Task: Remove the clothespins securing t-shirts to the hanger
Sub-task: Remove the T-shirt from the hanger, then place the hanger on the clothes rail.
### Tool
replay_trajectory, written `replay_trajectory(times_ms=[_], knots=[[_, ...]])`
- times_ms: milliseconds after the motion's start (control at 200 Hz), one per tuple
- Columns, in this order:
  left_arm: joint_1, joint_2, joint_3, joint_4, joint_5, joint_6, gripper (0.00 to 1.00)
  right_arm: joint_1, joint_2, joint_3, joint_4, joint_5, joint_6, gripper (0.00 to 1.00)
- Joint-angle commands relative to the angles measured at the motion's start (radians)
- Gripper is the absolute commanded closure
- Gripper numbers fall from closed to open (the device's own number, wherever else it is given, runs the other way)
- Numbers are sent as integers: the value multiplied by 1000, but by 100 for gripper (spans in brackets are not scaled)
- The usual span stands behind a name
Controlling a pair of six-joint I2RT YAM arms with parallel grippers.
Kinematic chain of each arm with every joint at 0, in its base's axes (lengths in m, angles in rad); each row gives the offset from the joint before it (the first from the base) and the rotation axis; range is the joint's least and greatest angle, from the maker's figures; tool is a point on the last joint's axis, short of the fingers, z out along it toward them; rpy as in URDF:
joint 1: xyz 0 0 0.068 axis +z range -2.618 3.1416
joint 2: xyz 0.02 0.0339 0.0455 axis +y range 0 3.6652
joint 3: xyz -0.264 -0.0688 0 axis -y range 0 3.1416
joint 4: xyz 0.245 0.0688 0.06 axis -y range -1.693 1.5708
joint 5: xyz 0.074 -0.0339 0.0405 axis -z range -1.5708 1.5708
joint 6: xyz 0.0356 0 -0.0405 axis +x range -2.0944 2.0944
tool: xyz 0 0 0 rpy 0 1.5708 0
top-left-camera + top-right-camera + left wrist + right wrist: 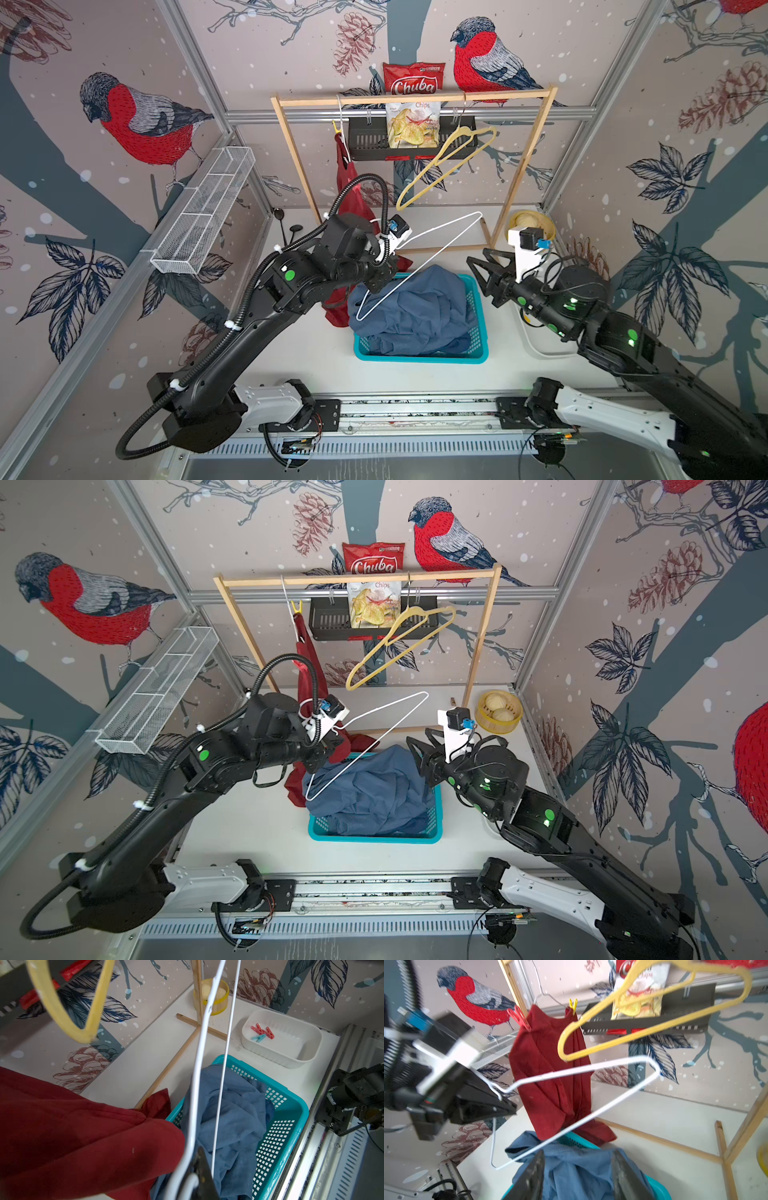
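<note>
Two clothespins pin the dark red t-shirt; left gripper pinches the white hanger, right gripper hangs spread.

Bright, evenly lit, soft shadows; edges bowed in both top views; yellow hanger blurred beyond left gripper.

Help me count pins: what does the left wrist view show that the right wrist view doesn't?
Only left wrist: a white tub holding two red clothespins and one light blue clothespin. Only right wrist: a red clothespin and a yellow clothespin clipped atop the dark red t-shirt. Both: that t-shirt, the white hanger, the blue t-shirt in the teal basket, the yellow hanger.
</note>
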Motion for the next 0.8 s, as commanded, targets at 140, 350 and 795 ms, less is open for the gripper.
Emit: replay_trajectory(times_ms=[140, 350, 795], knots=[[2, 109, 77, -82, 209, 26, 100, 80, 186, 223, -230, -55, -279, 38], [4, 147, 103, -133, 312, 32, 100, 103, 305, 271, -283, -20, -490, 27], [11, 132, 112, -132, 404, 72, 100, 95, 346, 190, -232, 163, -665, 39]])
